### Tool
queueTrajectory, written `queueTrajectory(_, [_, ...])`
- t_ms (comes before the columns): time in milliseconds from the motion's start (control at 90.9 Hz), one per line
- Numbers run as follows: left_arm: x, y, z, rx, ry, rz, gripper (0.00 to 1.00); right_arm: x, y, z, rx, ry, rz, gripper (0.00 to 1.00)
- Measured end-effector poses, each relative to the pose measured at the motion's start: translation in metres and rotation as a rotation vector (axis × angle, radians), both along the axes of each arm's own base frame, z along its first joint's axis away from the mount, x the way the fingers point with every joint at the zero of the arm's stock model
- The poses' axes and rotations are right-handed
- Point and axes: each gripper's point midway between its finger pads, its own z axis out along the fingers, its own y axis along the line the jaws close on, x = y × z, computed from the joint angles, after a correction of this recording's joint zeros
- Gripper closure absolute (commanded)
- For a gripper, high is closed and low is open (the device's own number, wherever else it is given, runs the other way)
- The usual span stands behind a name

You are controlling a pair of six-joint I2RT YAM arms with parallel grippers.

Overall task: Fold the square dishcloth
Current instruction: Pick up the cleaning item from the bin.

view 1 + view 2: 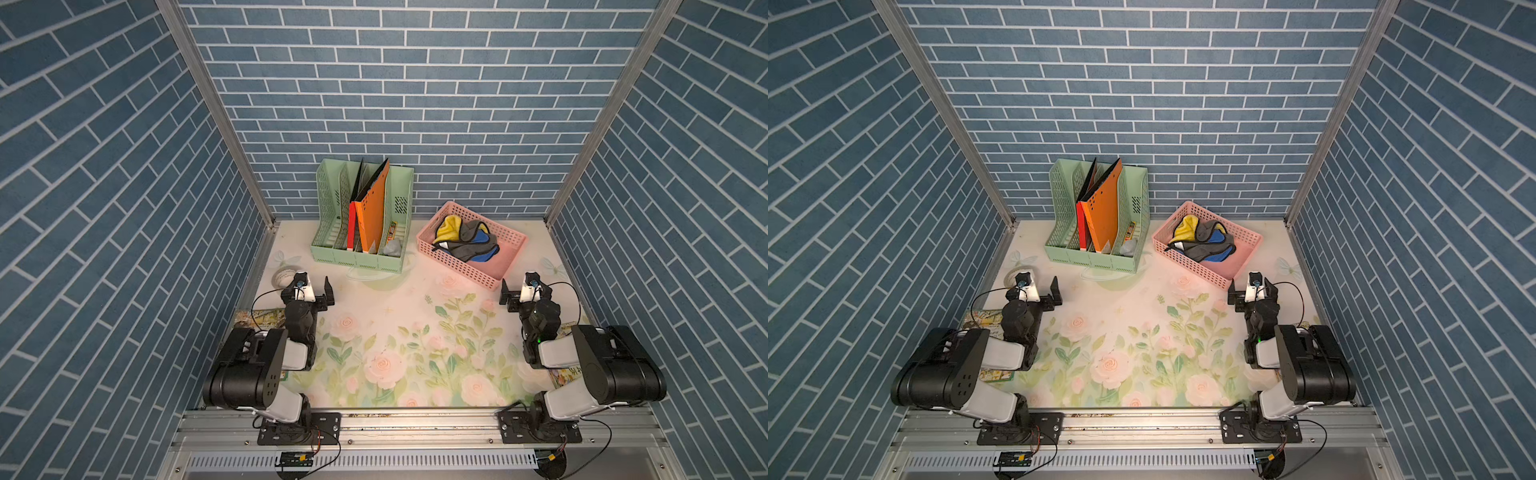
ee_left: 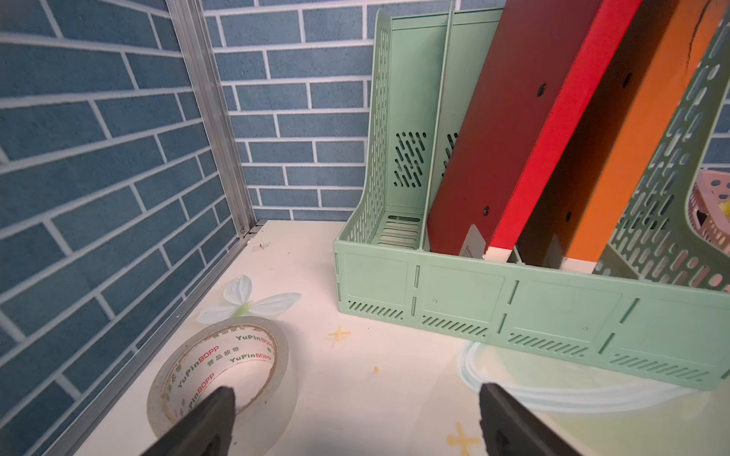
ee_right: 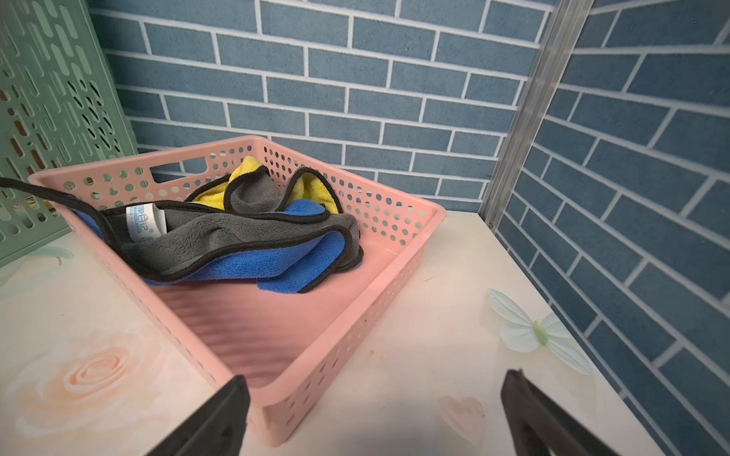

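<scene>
Two dishcloths [image 1: 469, 246] in one basket [image 1: 457, 266].

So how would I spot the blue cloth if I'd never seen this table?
Look along the back wall for the pink basket, just right of the green file rack. Crumpled cloths lie heaped in it, and the blue cloth is on the side of the heap nearer the arms. The yellow cloth behind it shares its grey backing and black edging, so colour alone decides.

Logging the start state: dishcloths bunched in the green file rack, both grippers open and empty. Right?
No: the dishcloths are bunched in the pink basket, not the green file rack, as the right wrist view shows. Left gripper and right gripper are open and empty.
</scene>
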Motion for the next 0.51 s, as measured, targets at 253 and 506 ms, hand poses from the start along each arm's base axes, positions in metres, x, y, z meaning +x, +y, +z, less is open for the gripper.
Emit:
queueTrajectory(253, [0.0,0.0,0.0,0.0,0.0,0.0,0.0,0.0001,-0.0014,0.0,0.001,0.0,-0.001,0.0])
queueTrajectory(506, [0.0,0.0,0.0,0.0,0.0,0.0,0.0,0.0002,-0.005,-0.0001,0.002,0.0,-0.007,0.0])
